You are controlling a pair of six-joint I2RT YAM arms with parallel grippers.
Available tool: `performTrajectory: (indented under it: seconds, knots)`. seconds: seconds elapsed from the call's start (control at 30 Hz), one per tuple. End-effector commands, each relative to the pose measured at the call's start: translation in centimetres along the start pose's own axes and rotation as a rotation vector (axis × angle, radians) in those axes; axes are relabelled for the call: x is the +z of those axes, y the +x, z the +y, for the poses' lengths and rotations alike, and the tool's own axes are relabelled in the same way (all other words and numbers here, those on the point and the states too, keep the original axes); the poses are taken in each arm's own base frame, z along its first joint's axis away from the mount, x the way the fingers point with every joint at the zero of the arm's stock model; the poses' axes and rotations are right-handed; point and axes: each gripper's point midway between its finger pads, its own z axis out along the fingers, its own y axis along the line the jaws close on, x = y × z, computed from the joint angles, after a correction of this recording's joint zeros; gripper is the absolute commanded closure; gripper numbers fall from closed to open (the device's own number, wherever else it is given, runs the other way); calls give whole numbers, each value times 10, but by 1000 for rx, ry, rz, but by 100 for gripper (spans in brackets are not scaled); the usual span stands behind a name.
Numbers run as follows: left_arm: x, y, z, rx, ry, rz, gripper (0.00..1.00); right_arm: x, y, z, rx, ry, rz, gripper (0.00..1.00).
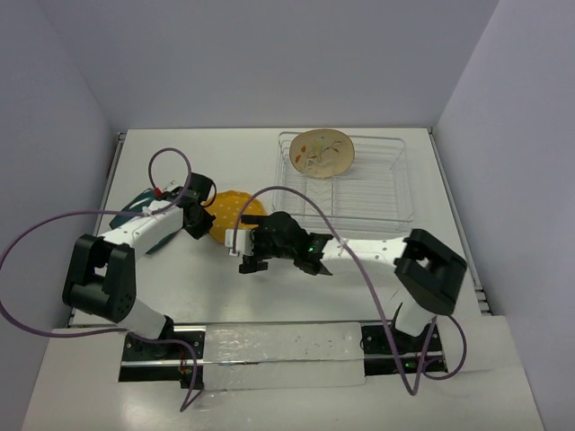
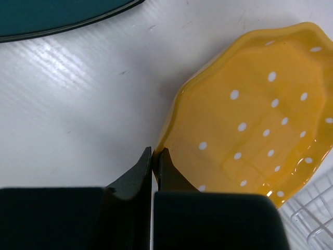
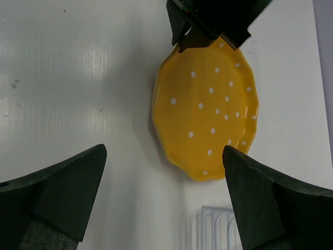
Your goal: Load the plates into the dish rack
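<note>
The yellow-orange dotted plate (image 1: pixel 235 211) lies on the table left of the dish rack (image 1: pixel 382 205), one edge raised. My left gripper (image 1: pixel 205 218) is shut on its rim, as the left wrist view shows (image 2: pixel 155 155), with the plate (image 2: pixel 260 130) spreading to the right. My right gripper (image 1: pixel 252 254) is open and empty, just short of the plate's near edge (image 3: pixel 205 112); its midpoint (image 3: pixel 164 156) is over bare table. The cream floral plate (image 1: pixel 322 153) stands upright in the rack's far end. The dark teal plate (image 1: pixel 133 208) lies partly under my left arm, and its edge shows in the left wrist view (image 2: pixel 52 15).
The rack's near corner shows in the left wrist view (image 2: pixel 312 219) and in the right wrist view (image 3: pixel 213 224), close to the yellow plate. A purple cable (image 1: pixel 171 157) loops over the left arm. White walls enclose the table on three sides.
</note>
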Motion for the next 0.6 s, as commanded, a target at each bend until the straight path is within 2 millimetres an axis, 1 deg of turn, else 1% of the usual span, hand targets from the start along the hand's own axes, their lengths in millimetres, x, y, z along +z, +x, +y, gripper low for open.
performTrajectory:
  seconds: [0.0,0.07,0.1,0.13,0.2,0.27,0.4,0.57]
  knots:
    - [-15,6,16,62,-47,28,100,34,-9,-20,-169,50,-4,0]
    - [-18,7,13,74,-32,35,100,43,-13,-24,-192,80,-28,0]
    - [-19,7,12,78,-27,37,100,49,-8,-21,-200,79,-24,0]
    - [-21,7,10,84,-16,42,100,53,-11,-24,-205,87,-31,0]
    - [-25,7,6,96,-2,51,100,64,-3,-18,-211,62,-8,0]
    - [-28,7,3,100,10,54,100,71,-3,-19,-213,58,3,0]
    - [-39,6,-1,98,45,58,100,82,4,-6,-186,21,4,0]
    - [-53,7,-4,80,85,71,100,92,10,-2,-185,40,27,0]
